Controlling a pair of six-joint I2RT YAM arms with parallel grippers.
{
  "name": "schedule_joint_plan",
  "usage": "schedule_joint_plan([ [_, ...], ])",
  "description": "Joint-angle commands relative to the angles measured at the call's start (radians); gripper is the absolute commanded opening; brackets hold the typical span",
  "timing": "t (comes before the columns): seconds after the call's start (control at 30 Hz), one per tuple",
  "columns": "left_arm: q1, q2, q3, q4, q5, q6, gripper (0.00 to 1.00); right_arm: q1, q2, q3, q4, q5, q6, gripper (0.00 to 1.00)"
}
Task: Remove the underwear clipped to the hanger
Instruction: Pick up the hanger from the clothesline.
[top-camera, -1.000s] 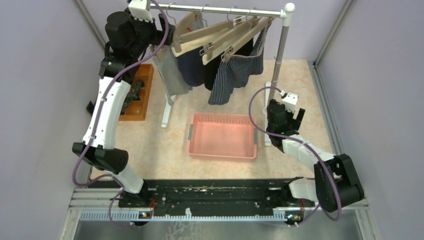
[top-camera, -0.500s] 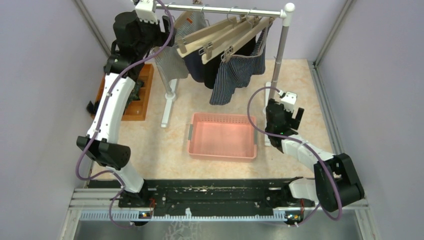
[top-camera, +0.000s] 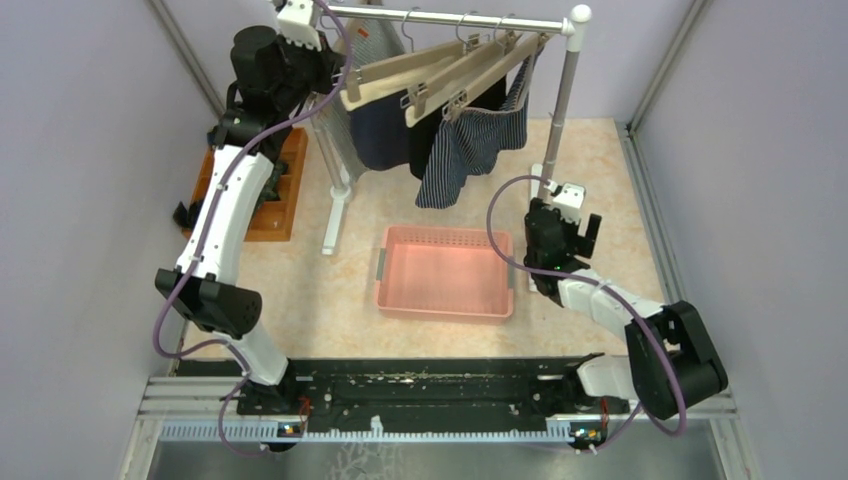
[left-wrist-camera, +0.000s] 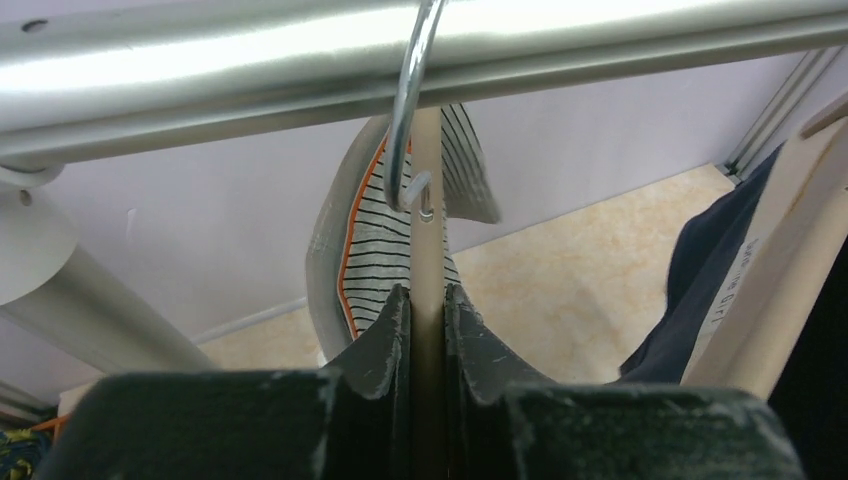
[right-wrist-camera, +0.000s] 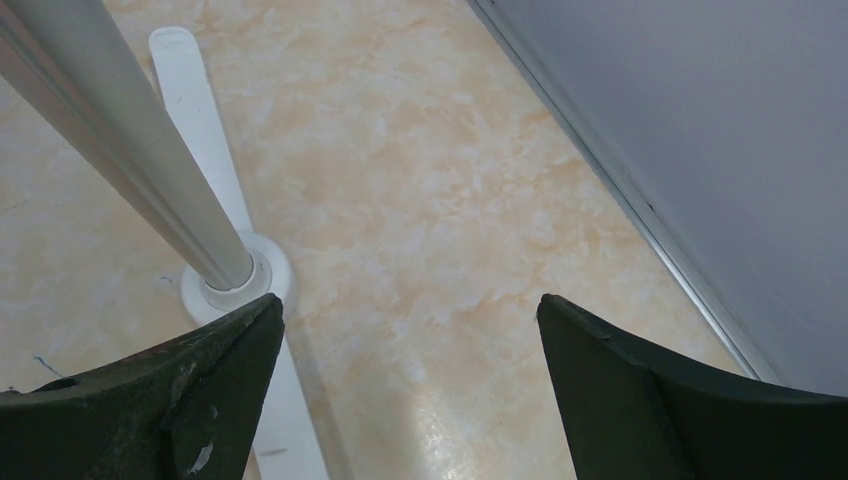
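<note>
Bottom centre, my left gripper (left-wrist-camera: 427, 305) clamps the hanger (left-wrist-camera: 428, 200); tugging could unhook it from the rail (left-wrist-camera: 300, 50). Right gripper (right-wrist-camera: 410, 370) gapes empty.

The left claw (left-wrist-camera: 427, 318) has dropped slightly beside the rail (left-wrist-camera: 250, 50) and pinched closed on the wooden neck of the leftmost hanger (left-wrist-camera: 428, 230). The striped shorts (left-wrist-camera: 375, 245) clipped to it have swung right. The right claw (top-camera: 562, 225) has edged slightly left.
</note>
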Motion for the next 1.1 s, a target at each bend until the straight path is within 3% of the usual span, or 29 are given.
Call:
schedule_joint_plan([
  [0.0,-0.005,-0.036,-0.037,0.049,0.038,0.003,0.00,0.022,0.018,0.050,0.065,0.046,-0.027,0.99],
  [0.13,-0.005,-0.058,-0.043,0.044,0.039,0.014,0.13,0.028,0.034,0.059,0.062,0.050,-0.030,0.99],
  [0.2,-0.005,-0.078,-0.067,0.062,0.033,0.018,0.11,0.033,0.041,0.063,0.062,0.061,-0.031,0.99],
  [0.3,-0.005,-0.138,-0.153,0.155,0.015,0.011,0.00,0.038,0.049,0.066,0.063,0.069,-0.035,0.99],
  [0.67,-0.005,-0.271,-0.320,0.400,-0.009,0.020,0.00,0.041,0.048,0.061,0.077,0.056,-0.038,0.99],
  [0.83,-0.005,-0.205,-0.172,0.254,0.008,0.012,0.00,0.041,0.047,0.058,0.085,0.059,-0.045,0.99],
  [1.07,-0.006,-0.279,-0.246,0.164,-0.035,0.034,0.00,0.041,0.061,0.066,0.076,0.035,-0.046,0.99],
])
